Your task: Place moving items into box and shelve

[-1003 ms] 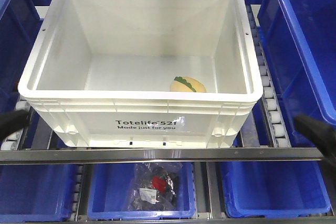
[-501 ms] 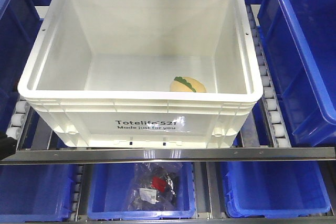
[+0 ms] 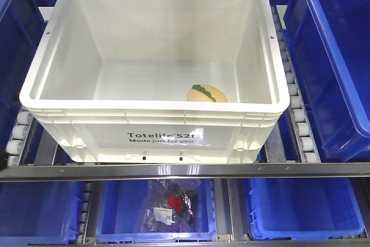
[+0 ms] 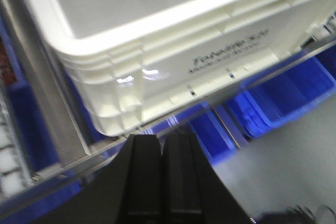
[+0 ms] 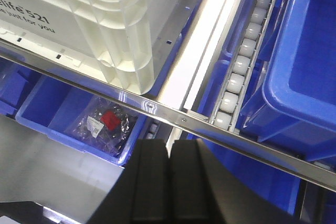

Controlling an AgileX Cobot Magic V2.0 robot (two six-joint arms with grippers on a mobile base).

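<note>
One plush toy [image 3: 206, 92] in box [image 3: 156, 121] (near front wall), both jaws closed.

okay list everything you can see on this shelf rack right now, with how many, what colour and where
Large white rectangular plastic crate: one, white, on the roller shelf, centre.
Small rounded yellow-orange plush toy: one, yellow-orange with green strip, inside the crate, front right of its floor.
Blue plastic bins: several, blue, beside and below the crate.
Clear bag of parts: one, clear with red and black contents, in the lower middle bin.
Metal shelf rail: one, silver, under the crate's front.
Left gripper: one, black, shut, empty.
Right gripper: one, black, shut, empty.
</note>
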